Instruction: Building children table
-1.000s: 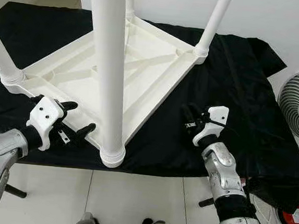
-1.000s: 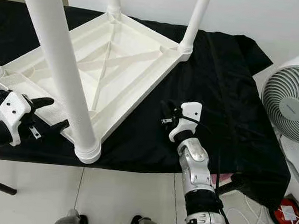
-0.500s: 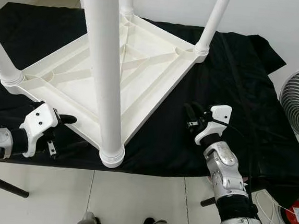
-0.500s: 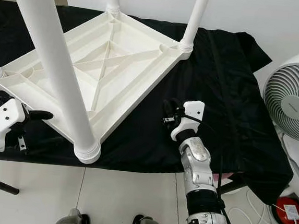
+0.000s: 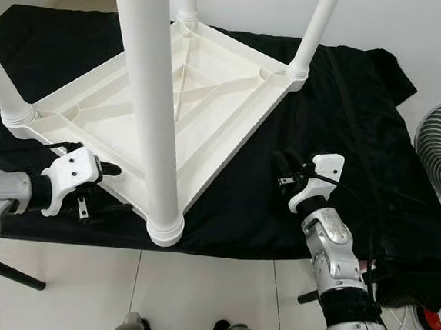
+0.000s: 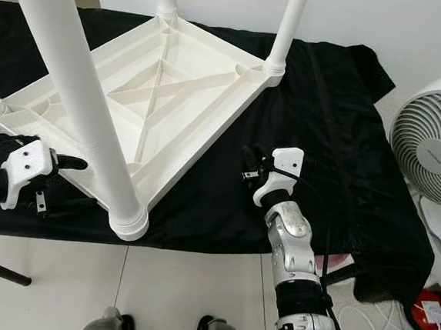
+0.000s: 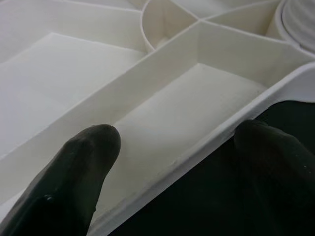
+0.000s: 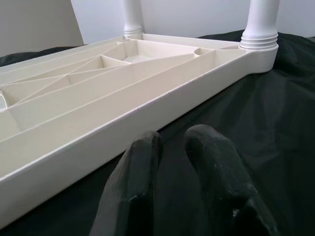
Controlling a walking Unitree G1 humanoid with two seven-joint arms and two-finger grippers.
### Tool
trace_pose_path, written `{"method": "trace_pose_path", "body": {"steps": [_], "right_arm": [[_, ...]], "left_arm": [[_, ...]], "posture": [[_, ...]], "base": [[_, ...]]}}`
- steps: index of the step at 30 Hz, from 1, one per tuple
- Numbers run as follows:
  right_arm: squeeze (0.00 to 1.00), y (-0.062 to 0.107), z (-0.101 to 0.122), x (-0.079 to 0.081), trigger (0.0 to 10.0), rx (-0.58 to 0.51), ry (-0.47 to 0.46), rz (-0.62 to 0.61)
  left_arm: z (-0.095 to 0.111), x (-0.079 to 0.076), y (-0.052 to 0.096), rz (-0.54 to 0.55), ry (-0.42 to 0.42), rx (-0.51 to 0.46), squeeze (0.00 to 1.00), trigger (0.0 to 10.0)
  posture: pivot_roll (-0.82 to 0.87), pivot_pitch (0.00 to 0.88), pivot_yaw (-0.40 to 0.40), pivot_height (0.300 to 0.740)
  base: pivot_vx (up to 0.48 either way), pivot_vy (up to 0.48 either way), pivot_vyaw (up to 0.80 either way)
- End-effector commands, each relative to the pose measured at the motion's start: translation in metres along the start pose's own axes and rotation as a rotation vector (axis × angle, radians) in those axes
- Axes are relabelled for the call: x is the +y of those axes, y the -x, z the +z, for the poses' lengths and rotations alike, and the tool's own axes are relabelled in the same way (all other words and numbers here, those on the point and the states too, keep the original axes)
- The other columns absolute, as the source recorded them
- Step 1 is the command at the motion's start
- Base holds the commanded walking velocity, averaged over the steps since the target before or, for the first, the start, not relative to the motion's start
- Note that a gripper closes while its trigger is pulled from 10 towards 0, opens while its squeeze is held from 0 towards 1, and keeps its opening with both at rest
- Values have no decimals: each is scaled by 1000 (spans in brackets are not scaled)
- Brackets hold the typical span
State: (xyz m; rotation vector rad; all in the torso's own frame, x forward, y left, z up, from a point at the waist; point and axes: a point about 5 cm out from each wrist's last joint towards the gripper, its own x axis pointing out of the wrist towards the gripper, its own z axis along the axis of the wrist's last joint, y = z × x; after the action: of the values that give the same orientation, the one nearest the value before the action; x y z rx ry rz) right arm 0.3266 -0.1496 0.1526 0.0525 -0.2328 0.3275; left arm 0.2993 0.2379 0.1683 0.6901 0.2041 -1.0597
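A white plastic children's table point(image 5: 211, 95) lies upside down on a black cloth point(image 5: 349, 107), its legs pointing up; the nearest leg point(image 5: 152, 113) rises close to my head. My left gripper point(image 5: 114, 189) is open at the table's near-left rim point(image 7: 206, 142), one finger point(image 7: 83, 162) inside the rim and the other finger point(image 7: 275, 157) outside on the cloth. Right of the table, my right gripper point(image 5: 282, 166) hovers low over the cloth, slightly open and empty, fingertips point(image 8: 147, 142) pointing at the table's side edge and apart from it.
A white fan point(image 6: 435, 145) stands at the right, beside the cloth. Cables and a red object point(image 6: 430, 307) lie on the tiled floor at the lower right. A white wall point(image 5: 418, 28) runs behind the table. The cloth's front edge hangs near my feet.
My left gripper drew back to the left, then came in again to straddle the table's rim. The right gripper has hardly moved. The view shifted slightly.
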Motion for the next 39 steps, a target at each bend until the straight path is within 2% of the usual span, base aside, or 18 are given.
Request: {"method": "trace_pose_path", "body": {"steps": [1, 11, 12, 13, 14, 15, 16, 18, 20, 35, 37, 38, 39], "right_arm": [[0, 4, -5, 0, 10000, 26, -2, -6], [0, 8, -7, 1, 10000, 31, -1, -7], [0, 10, -8, 1, 10000, 33, -2, -12], [0, 11, -8, 1, 10000, 35, -2, -16], [0, 12, -9, 1, 10000, 36, -3, -19], [0, 12, -9, 1, 10000, 36, -3, -19], [0, 12, -9, 1, 10000, 37, -3, -21], [0, 12, -9, 1, 10000, 37, -4, -22], [0, 11, -9, 1, 10000, 37, -4, -21], [0, 9, -7, 0, 10000, 34, -2, -21], [0, 10, -7, -1, 10000, 34, -1, -27], [0, 10, -7, -2, 10000, 34, 0, -31], [0, 10, -7, -3, 10000, 34, 1, -34]], "left_arm": [[-3, -2, -5, -24, -12, 16, 0, 10000], [-19, 4, -9, -65, 30, 74, 0, 10000], [-22, 5, -9, -61, 43, 73, 0, 9333], [-23, 6, -9, -58, 52, 70, 0, 9333], [-24, 6, -9, -55, 61, 69, 0, 4863], [-24, 6, -9, -55, 61, 69, 0, 4863], [-25, 6, -9, -53, 65, 68, 0, 3725], [-26, 6, -9, -53, 69, 65, 0, 3725], [-26, 6, -10, -54, 76, 51, 0, 824], [-24, 8, -12, -35, 87, -5, 0, 1490], [-19, 6, -16, -35, 84, -45, 0, 1451], [-15, 5, -20, -31, 80, -74, 0, 1882], [-11, 4, -22, -28, 78, -95, 0, 1882]], "posture": [[-4, 148, 10, 740], [-16, 145, 29, 740], [-19, 141, 34, 740], [-19, 141, 34, 740], [-19, 138, 35, 740], [-19, 138, 35, 740], [-19, 138, 35, 740], [-19, 138, 35, 740], [-17, 136, 35, 740], [-13, 140, 31, 740], [-16, 147, 30, 740], [-19, 152, 30, 740], [-19, 152, 30, 740]], "base": [[0, 0, 0], [0, 0, 0], [0, 0, 0], [0, 0, 0], [0, 0, 0], [0, 0, 0], [0, 0, 0], [0, 0, 0], [0, 0, 0], [0, 0, 0], [0, 0, 0], [0, 0, 0], [0, 0, 0]]}}
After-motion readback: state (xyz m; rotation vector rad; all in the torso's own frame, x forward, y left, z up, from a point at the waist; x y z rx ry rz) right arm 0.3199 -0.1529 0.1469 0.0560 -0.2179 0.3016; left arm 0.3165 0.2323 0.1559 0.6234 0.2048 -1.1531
